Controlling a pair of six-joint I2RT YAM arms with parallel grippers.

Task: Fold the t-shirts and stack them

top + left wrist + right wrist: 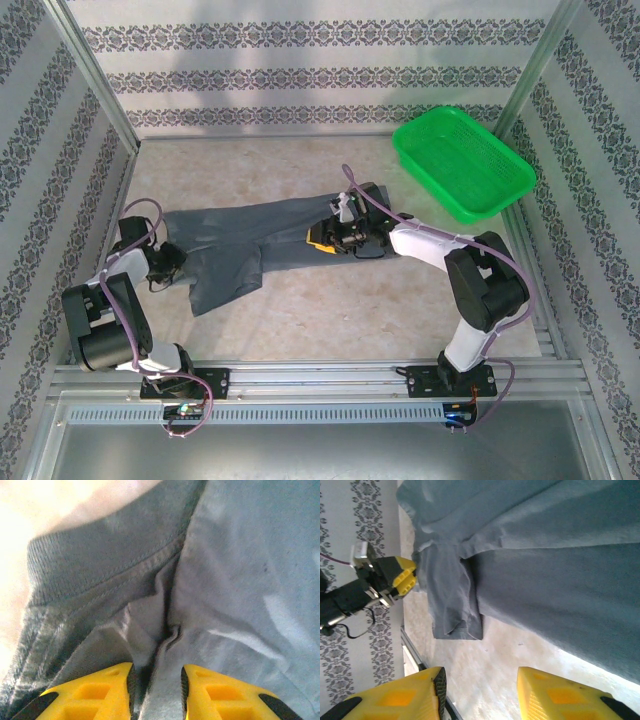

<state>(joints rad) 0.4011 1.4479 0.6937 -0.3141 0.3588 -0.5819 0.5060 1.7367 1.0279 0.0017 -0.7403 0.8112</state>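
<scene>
Grey t-shirt (240, 238) is lying stretched across the desk (330, 310). We are holding our partly open left claw over a fold by its collar (100, 555); our right claw (480, 690) is hovering partly open over its other end, gripping nothing.

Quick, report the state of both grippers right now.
Left gripper: part open, not yet pinching a fold of the t-shirt.
Right gripper: open, holding nothing, with bare table between its fingers.
</scene>
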